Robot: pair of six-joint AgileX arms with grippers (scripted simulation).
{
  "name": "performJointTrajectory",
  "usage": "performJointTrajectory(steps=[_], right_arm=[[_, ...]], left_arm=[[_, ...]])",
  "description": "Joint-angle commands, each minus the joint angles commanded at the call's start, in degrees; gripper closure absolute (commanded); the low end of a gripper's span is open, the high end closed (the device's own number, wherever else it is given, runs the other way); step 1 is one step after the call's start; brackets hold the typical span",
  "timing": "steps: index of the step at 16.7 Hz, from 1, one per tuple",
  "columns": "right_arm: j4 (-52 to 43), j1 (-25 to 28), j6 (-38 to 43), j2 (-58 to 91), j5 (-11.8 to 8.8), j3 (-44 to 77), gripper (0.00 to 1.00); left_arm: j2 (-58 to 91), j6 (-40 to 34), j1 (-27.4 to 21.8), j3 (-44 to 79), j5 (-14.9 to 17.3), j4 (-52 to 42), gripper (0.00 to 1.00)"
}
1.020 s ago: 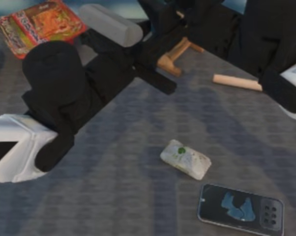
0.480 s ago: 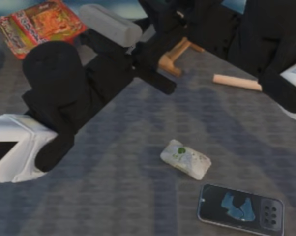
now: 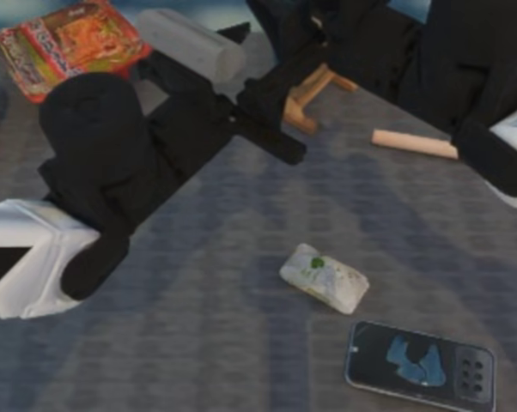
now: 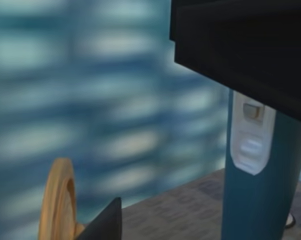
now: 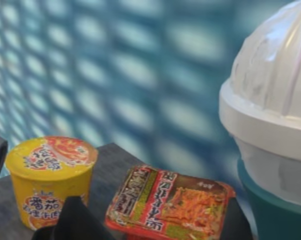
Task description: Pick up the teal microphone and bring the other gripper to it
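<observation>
The teal microphone [image 4: 258, 200] stands upright in the left wrist view, its white switch [image 4: 250, 147] facing the camera. Its rounded white head [image 5: 275, 85] fills the right wrist view close up, above the teal handle [image 5: 283, 215]. The arms hide it in the top view. My left gripper [image 3: 280, 86] reaches toward the back centre and is open. One of its fingertips [image 4: 103, 225] shows well apart from the handle, with bare table between them. My right gripper [image 3: 314, 30] comes in from the right at the back. A black block of it [image 4: 250, 45] covers the microphone's top.
At the back centre is a wooden stand [image 3: 308, 94], with a plain wooden rod [image 3: 413, 143] to its right. A red noodle packet [image 3: 69, 43] lies back left beside a yellow cup [image 5: 50, 175]. A white pouch [image 3: 325, 276] and a phone [image 3: 420, 365] lie front right.
My left gripper has edged slightly to the left. The right arm looks unmoved.
</observation>
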Motion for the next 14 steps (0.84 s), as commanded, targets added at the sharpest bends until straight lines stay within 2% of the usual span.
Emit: performJointTrajectory(steps=[2, 3, 5, 11, 14], right_arm=[[0.0, 0.0, 0.0, 0.0, 0.0, 0.0, 1.00], [0.1, -0.2, -0.4, -0.5, 0.7, 0.5, 1.00], [0.1, -0.6, -0.3, -0.9, 0.1, 0.0, 1.00], [0.1, -5.8, -0.2, -5.6, -5.5, -4.5, 1.00], [0.0, -6.8, -0.5, -6.5, -6.7, -5.4, 1.00]], left_arm=[[0.0, 0.0, 0.0, 0.0, 0.0, 0.0, 0.00], [0.6, 0.8, 0.7, -0.5, -1.1, 0.0, 0.00], [-0.4, 0.8, 1.0, -1.4, -0.9, -0.1, 0.00], [-12.9, 0.6, 3.7, -13.3, 0.6, -0.7, 0.00], [-14.9, 0.5, 4.1, -15.3, 1.0, -0.6, 0.00]])
